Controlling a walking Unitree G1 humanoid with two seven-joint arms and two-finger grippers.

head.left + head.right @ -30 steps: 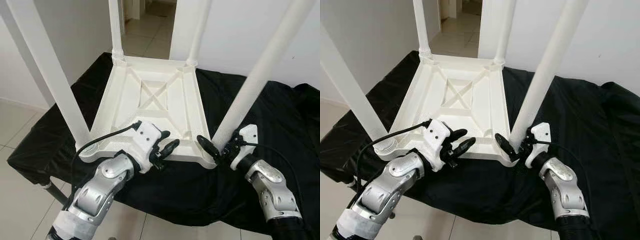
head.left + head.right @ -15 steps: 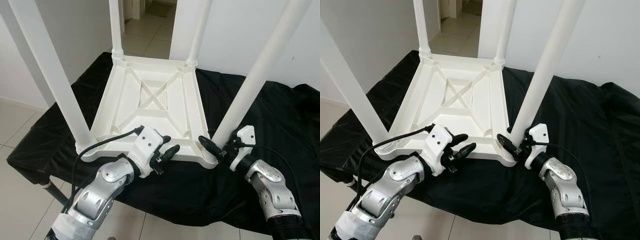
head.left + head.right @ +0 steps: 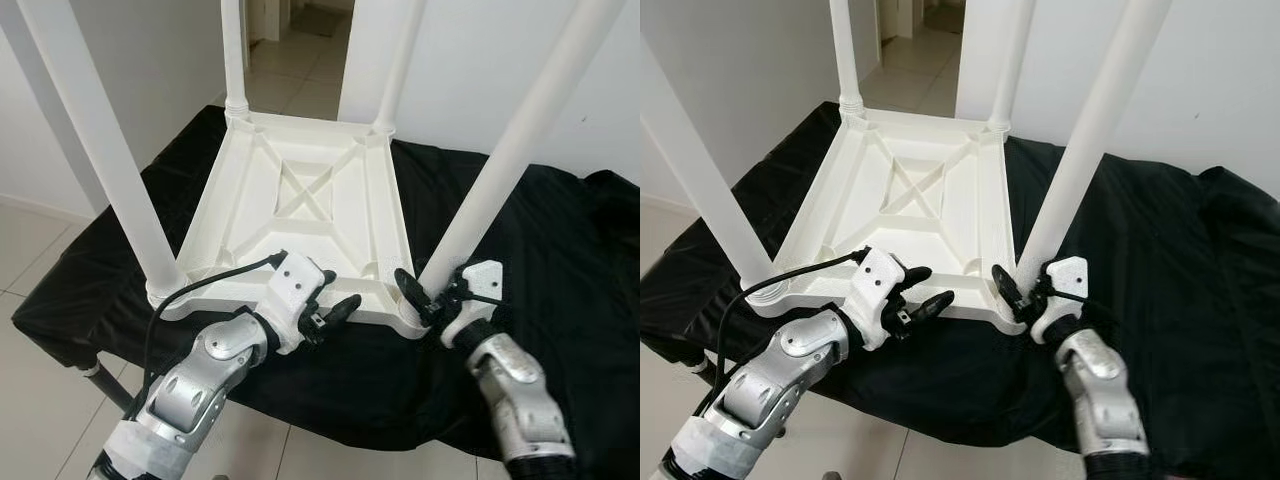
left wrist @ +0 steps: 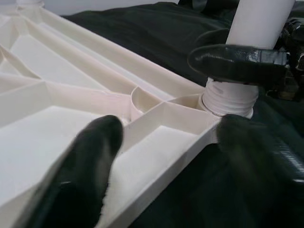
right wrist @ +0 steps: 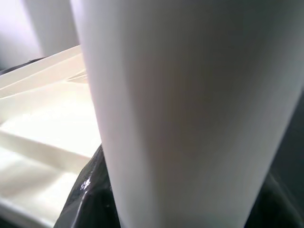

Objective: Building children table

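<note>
**Last leg being seated at the near right corner**

The white children's table (image 3: 310, 215) lies upside down on a black cloth (image 3: 560, 260) spread over a table, its ribbed underside facing up and all four legs standing in their corner sockets. The right pincer (image 3: 432, 297) is wrapped around the base of the near right leg (image 3: 500, 170), its black fingers (image 3: 409, 288) on either side of the tube just above the threaded collar; it is closed on that leg. The left pincer (image 3: 918, 292) is parted wide and holds nothing: one finger lies over the near rim of the tabletop, the other hangs just outside it, so the rim sits between them without being clamped.

The step in hand looks like tightening this leg while the left pincer hovers open at the near rim. The next move probably calls for the left pincer to close on the rim to stop the top from turning, then a twist of the right wrist about the leg's axis, with the grip kept low and square so the thread does not bind.
</note>
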